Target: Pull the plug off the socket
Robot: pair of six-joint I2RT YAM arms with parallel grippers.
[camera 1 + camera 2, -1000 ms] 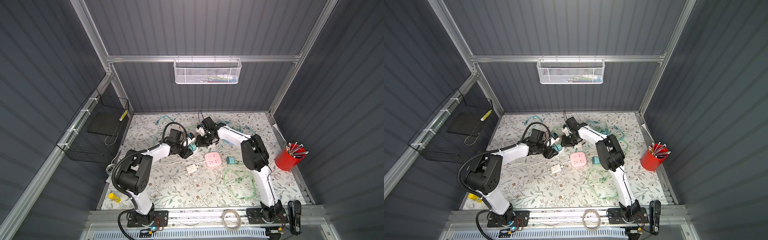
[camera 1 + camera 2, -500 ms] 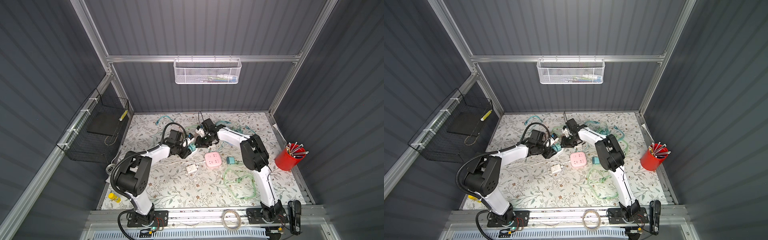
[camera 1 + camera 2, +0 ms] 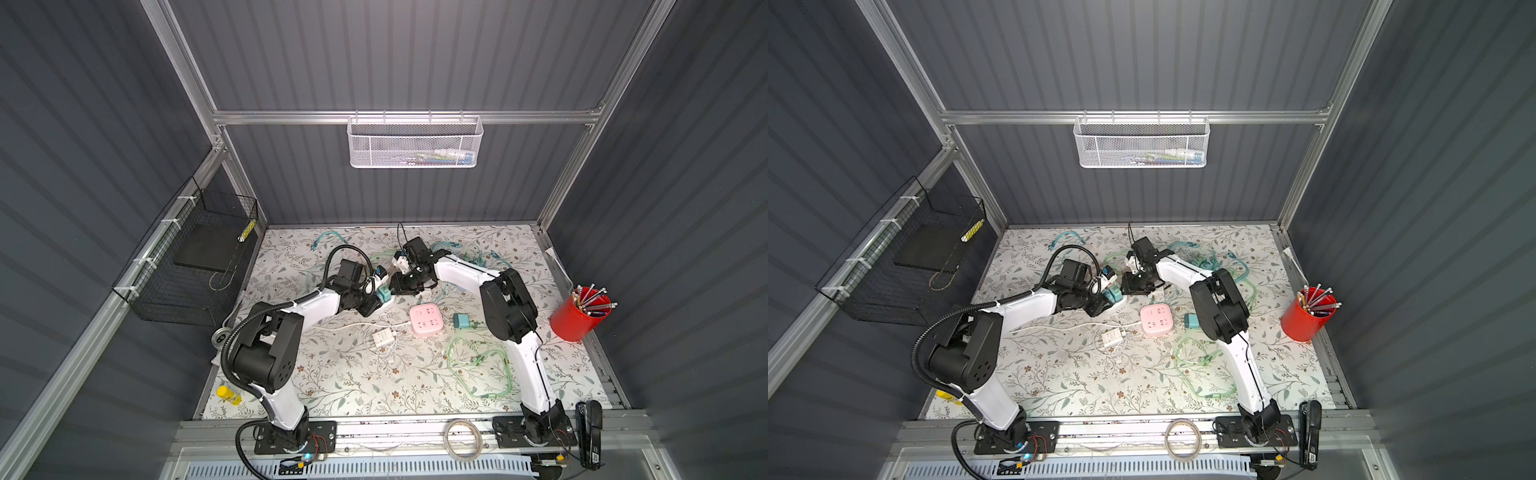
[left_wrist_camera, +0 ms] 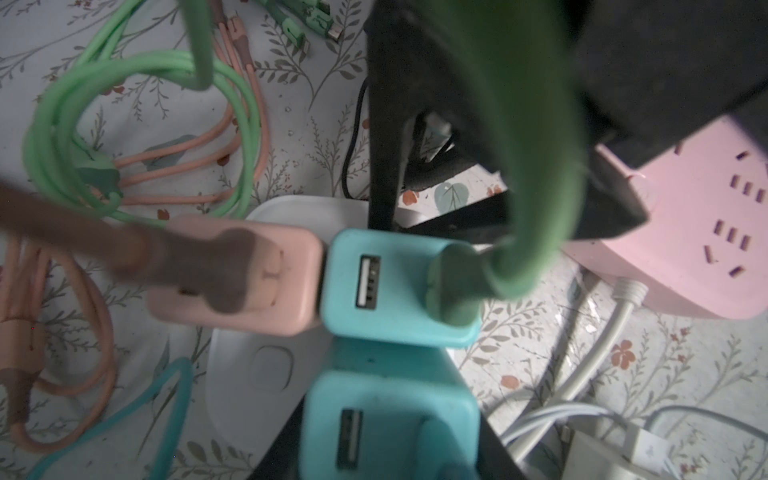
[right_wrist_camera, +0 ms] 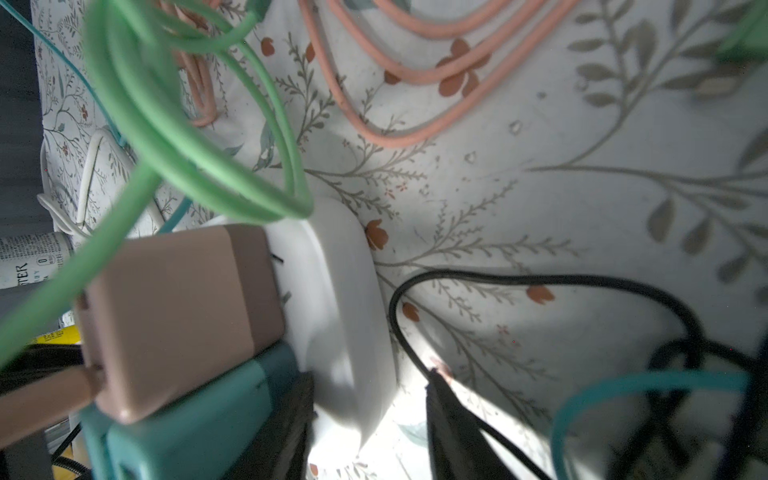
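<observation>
My left tool [image 3: 376,302] has been narrowing over the last second. In the left wrist view its dark fingers [image 4: 282,436] now lie against both sides of the teal plug [image 4: 390,424]. I read that as a grip taken, though I can't tell how firm it is. The plug is not out yet. It stands seated in the white socket [image 4: 257,374], which lies on the surface [image 3: 353,374] near the middle. A second teal plug [image 4: 399,286] and a pink plug [image 4: 237,274] sit packed tight beside it. A green cable [image 4: 536,166] rises from the second teal plug, close to my fingers.

On the right, my right tool [image 3: 405,286] has gone the other way and loosened. In the right wrist view its jaws straddle the socket's rim. One finger is against the rim, and the other finger [image 5: 446,419] stands off with bare surface showing between. So it is open and holds nothing. In both top views neither arm has visibly shifted.

So the puller has its hold, but the brace has let go. If I lift now, I judge the socket will rise with the plug. I'd want the rim pinned again first. Then I'd pull straight up, clear of the neighbouring plugs and the cable.
</observation>
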